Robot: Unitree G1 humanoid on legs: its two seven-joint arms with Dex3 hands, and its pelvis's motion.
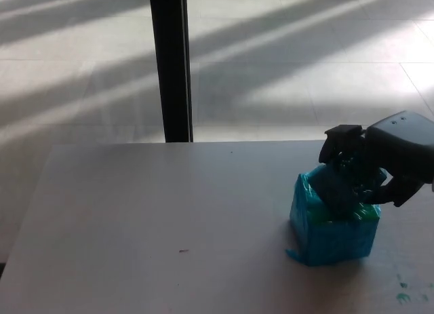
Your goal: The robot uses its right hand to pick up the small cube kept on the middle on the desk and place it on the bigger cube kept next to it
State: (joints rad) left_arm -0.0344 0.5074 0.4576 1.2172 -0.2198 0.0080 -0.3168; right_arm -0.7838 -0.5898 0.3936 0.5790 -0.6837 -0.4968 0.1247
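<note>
On the right side of the pale grey counter (pixel 169 219), the robot's black right hand (pixel 369 168) sits over the top of the big teal tape-wrapped cube (pixel 332 229), fingers (pixel 336 185) closed round the small dark teal cube (pixel 337 185), which looks tilted and touching the big cube's top face. Left hand out of frame. Behind the counter a black vertical post (pixel 169 63) stands against sunlit floor tiles (pixel 305 56).
</note>
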